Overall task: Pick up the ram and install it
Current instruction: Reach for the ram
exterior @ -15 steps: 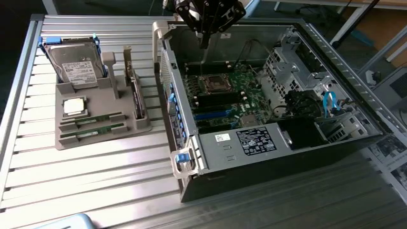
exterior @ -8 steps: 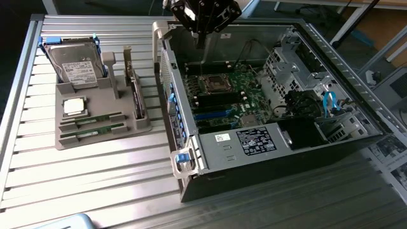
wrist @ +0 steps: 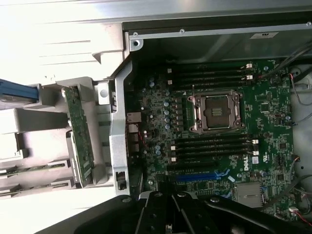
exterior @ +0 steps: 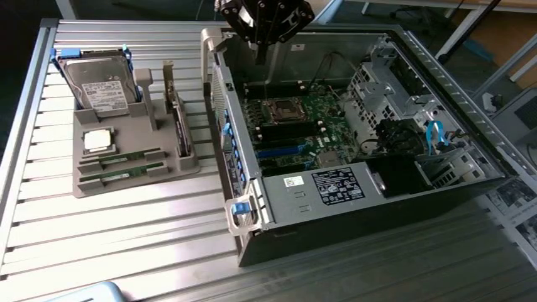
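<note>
Two rams, thin green sticks, lie side by side in slots of the grey tray (exterior: 92, 189), one (exterior: 127, 157) just behind the other (exterior: 132, 172); the wrist view catches them as well (wrist: 29, 168). My gripper (exterior: 261, 55) hangs high over the motherboard in the open computer case (exterior: 353, 207), well away from the tray, shut with nothing between its fingers. Its dark body sits at the edge of the wrist view (wrist: 170, 217), looking down on the motherboard (wrist: 161, 107) with black memory slots (wrist: 209, 146) on both sides of the empty CPU socket (wrist: 217, 112).
The tray also carries a silver hard drive (exterior: 100, 88), a square CPU chip (exterior: 97, 139) and an upright green card (exterior: 178, 123). It rests on a slatted metal table (exterior: 126, 239). Cables and a drive cage (exterior: 386, 94) crowd the case's far side.
</note>
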Tool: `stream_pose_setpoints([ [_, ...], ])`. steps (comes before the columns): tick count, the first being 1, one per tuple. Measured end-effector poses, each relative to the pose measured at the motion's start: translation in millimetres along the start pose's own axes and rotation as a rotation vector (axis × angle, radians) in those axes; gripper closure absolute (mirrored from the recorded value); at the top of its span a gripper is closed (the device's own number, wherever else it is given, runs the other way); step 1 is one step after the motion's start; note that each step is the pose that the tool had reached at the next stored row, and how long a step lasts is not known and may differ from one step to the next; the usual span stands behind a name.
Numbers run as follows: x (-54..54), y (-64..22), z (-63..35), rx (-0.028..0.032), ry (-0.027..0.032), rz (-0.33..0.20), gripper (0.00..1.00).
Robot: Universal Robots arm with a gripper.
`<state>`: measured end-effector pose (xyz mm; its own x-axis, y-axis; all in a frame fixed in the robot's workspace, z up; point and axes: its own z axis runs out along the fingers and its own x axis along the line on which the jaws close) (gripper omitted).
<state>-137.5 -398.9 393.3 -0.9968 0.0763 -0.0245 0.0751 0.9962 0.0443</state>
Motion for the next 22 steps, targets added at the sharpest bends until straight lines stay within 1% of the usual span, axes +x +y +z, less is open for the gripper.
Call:
stream_pose_setpoints([
  [22,19.6,-1.5,-0.4,0.0,0.0,0.0,0.89],
])
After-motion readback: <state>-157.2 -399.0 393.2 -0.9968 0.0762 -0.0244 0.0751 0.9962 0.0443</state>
